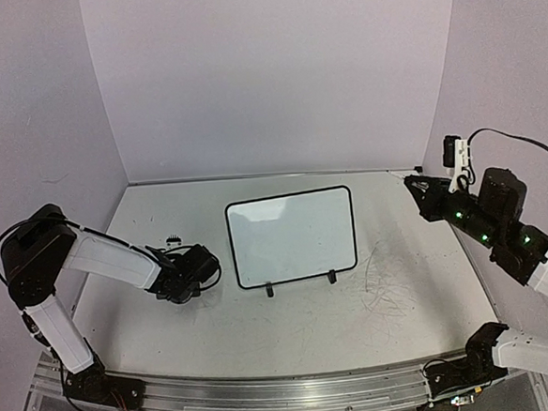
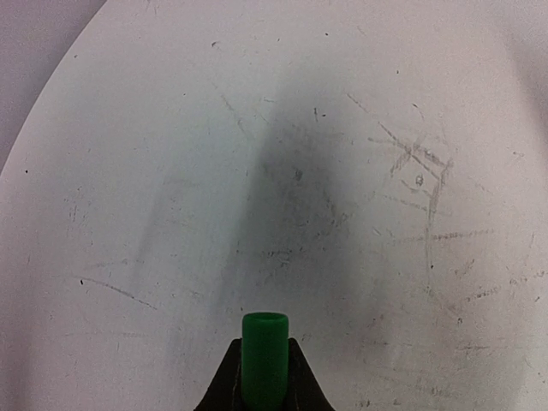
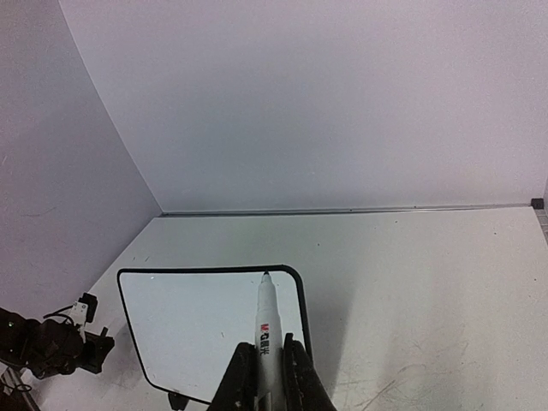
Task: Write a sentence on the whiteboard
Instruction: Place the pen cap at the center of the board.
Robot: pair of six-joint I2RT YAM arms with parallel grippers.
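Pale lilac walls close in a matte white table (image 1: 293,341) scuffed with thin grey scratches. The left pincer (image 2: 265,364) is clamped tight on a smooth, cylindrical green cap (image 2: 265,342), low over the table to the left of the board. The right pincer (image 3: 267,364), raised at the far right, is closed on a slim white marker (image 3: 265,312) with a dark tapered tip. Between the arms, mid-table, stands the whiteboard (image 1: 291,237), a glossy rectangle with a thin black rounded border, propped on two small black clip feet (image 1: 270,289).
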